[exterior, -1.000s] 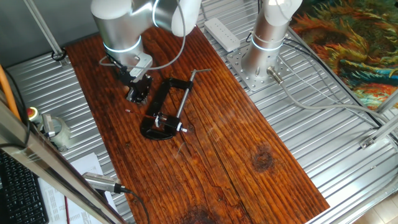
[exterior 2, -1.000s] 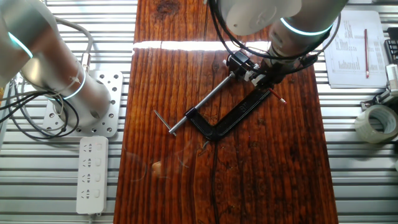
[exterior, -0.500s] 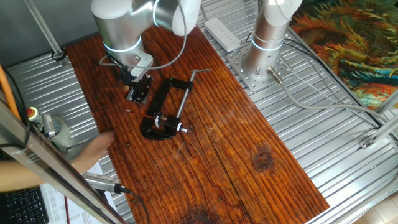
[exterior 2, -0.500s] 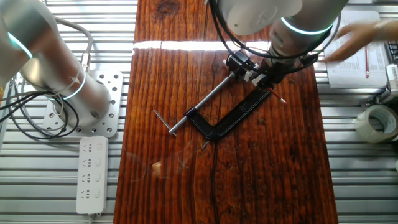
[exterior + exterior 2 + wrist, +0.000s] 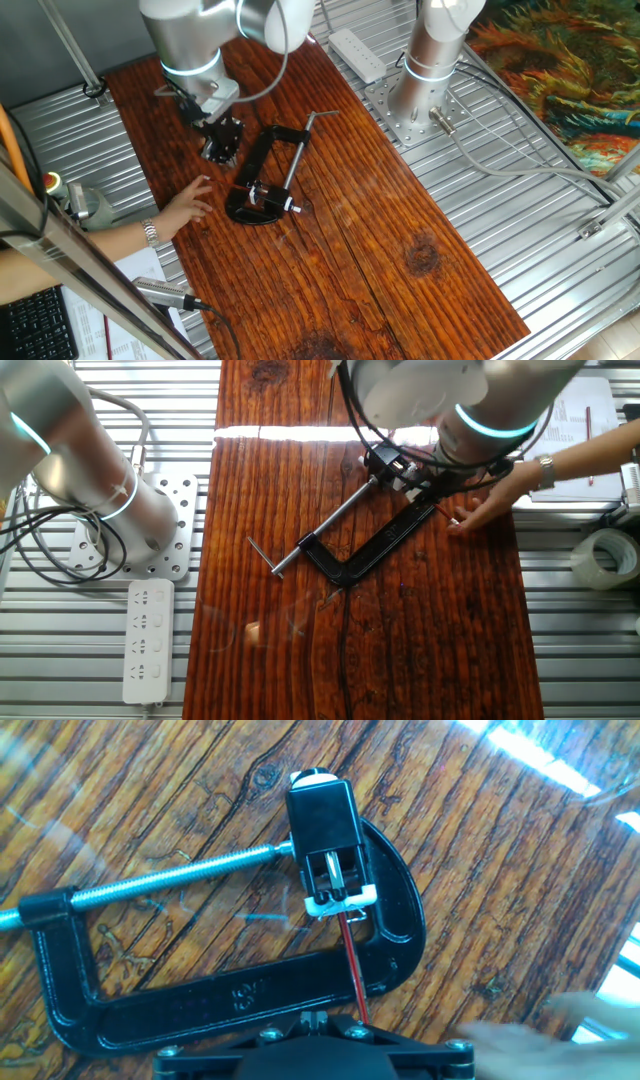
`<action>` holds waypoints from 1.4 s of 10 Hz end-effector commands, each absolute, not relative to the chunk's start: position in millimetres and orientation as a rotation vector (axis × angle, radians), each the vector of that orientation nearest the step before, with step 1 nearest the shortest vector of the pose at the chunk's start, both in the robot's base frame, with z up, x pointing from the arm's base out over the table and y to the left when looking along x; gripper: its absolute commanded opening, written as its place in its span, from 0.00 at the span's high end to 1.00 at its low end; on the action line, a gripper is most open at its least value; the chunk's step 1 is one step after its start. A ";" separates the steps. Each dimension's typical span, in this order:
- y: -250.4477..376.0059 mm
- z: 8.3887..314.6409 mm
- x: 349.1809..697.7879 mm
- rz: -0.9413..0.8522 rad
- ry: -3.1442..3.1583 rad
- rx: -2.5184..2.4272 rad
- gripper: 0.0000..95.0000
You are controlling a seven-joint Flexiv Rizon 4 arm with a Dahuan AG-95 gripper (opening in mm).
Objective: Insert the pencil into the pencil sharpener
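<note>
The raised letters on the clamp [image 5: 240, 995] are unreadable. The end effector [image 5: 352, 1017] is above the pencil [image 5: 349, 952], pointing at 12 o'clock into the pencil sharpener [image 5: 326, 845]. A person's hand [image 5: 487, 505] lies at 3 o'clock on the bench [image 5: 400, 650].

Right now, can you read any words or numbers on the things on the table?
C-clamp: raised marks are cast into its black bar, but they are too blurred to read.
Paper sheet: printed lines and a chart, too small to read.
Power strip: no readable label.
Pencil and pencil sharpener: no text visible.
</note>
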State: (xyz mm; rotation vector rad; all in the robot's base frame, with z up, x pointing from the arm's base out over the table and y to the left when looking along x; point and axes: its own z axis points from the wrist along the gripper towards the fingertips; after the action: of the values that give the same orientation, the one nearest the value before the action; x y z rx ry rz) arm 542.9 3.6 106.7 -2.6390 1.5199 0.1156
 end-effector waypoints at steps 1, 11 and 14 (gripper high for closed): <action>4.7 108.1 543.1 0.118 1.539 -2.618 1.00; 7.1 112.5 543.9 0.116 1.573 -2.596 1.00; 7.0 112.7 543.9 0.113 1.580 -2.594 1.00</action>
State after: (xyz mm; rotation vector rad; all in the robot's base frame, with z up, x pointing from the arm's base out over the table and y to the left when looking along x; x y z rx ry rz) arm 544.1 7.1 112.8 -2.5936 1.5806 0.1142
